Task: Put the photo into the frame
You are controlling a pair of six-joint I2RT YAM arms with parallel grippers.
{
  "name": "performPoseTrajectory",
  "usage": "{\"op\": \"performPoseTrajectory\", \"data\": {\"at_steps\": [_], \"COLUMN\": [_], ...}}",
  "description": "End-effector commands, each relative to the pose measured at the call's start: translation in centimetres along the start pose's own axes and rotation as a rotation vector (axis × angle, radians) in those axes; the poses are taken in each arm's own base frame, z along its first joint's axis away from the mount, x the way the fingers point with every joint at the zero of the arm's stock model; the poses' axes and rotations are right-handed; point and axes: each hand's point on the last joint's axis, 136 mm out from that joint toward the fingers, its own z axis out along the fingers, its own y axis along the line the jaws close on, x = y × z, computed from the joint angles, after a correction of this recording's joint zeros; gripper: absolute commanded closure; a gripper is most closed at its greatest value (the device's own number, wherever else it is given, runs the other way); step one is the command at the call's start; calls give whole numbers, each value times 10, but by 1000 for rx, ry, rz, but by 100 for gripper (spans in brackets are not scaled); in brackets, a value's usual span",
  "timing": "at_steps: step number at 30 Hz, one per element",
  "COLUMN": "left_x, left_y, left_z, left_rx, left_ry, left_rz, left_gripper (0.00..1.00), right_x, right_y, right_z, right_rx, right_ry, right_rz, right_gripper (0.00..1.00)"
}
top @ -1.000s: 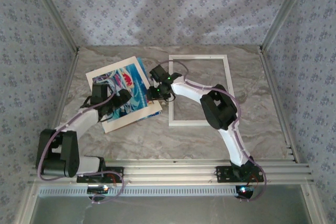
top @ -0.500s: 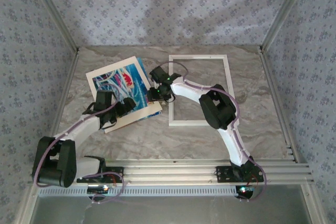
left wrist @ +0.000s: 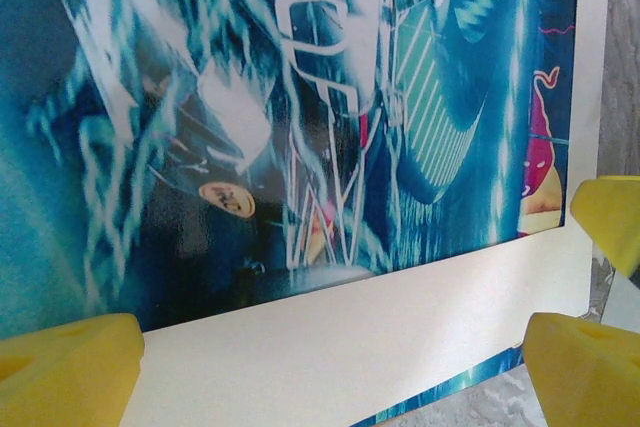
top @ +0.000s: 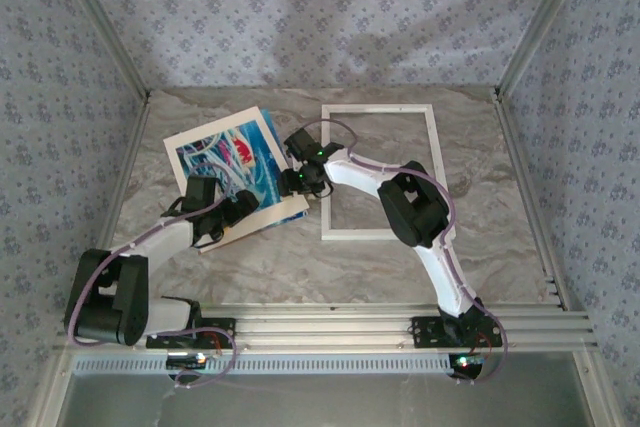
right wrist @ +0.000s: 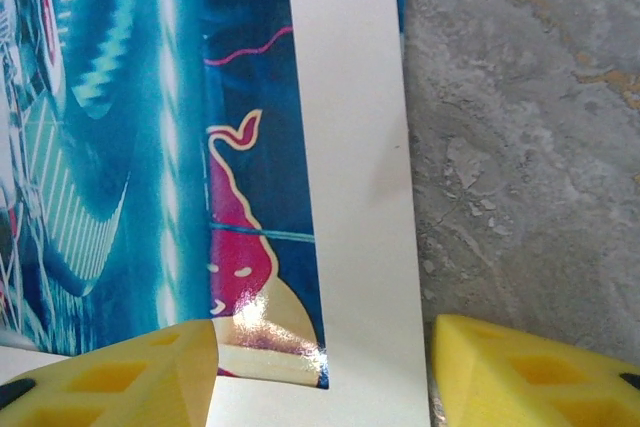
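- Photo (top: 225, 162) lies print side up on the counter (top: 500, 207), left of the frame (top: 380, 108) and outside it.
- It sits twisted against the counter's edges, with its far right corner pushed farther back than its far left one.
- Its long axis appears to run from far-left to near-right, though the sides look close to equal from above.
- The red mark in the print sits toward the photo's far right part, and the white border runs all round.
- A blue strip (top: 265, 226) shows along the photo's near edge.
- The frame lies flat with its long axis running near to far, square to the counter, and marble shows through its opening.
- The photo's near right corner is just beside the frame's left rail; I cannot tell whether they touch.
- Left pincer (left wrist: 330, 377) stands wide over the photo's near border, a yellow pad at each side and nothing held between them.
- Right pincer (right wrist: 325, 367) is at the photo's right edge with its pads apart. One pad is over the print, the other is over bare marble, and the white border lies between them unclamped.
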Motion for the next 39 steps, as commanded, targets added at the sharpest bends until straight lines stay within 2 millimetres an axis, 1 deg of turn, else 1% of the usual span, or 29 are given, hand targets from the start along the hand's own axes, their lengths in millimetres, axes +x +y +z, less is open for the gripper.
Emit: {"op": "performPoseTrajectory", "data": {"at_steps": [1, 4, 7, 9, 14, 17, 21, 25, 28, 30, 33, 38, 39], "left_x": [13, 13, 13, 13, 14, 13, 13, 13, 13, 13, 13, 11, 11], "left_y": [17, 17, 19, 19, 20, 20, 21, 22, 22, 22, 22, 19, 19], "left_z": [7, 8, 9, 9, 10, 10, 10, 11, 11, 12, 12, 11, 11], "left_rx": [-51, -50, -54, -56, -61, -60, -62, -66, -68, -68, -69, -64, -65], "left_ry": [31, 29, 30, 29, 31, 30, 26, 27, 30, 31, 35, 30, 31], "left_rz": [-5, -8, -8, -5, -4, -6, -3, -4, -1, -1, -1, 0, 1], "left_gripper": [1, 1, 1, 1, 1, 2, 1, 1, 1, 1, 1, 1, 1], "right_x": [22, 32, 25, 17, -9, -18, -15, -13, -15, -20, -27, -28, -26], "right_y": [-8, 8, 13, 19, 32, 38, 38, 37, 39, 44, 51, 55, 55], "right_z": [14, 16, 14, 5, -25, -37, -36, -36, -42, -50, -60, -67, -68], "right_rx": [33, -78, -136, -187, -319, -401, -417, -420, -441, -483, -554, -600, -605], "right_ry": [66, 109, 80, 48, -57, -96, -98, -108, -133, -160, -177, -182, -182], "right_rz": [-18, -16, 7, 16, 35, 53, 65, 77, 72, 55, 77, 95, 100], "right_gripper": [39, 40, 41, 41, 41, 43, 46, 47, 47, 46, 43, 32, 27]}}
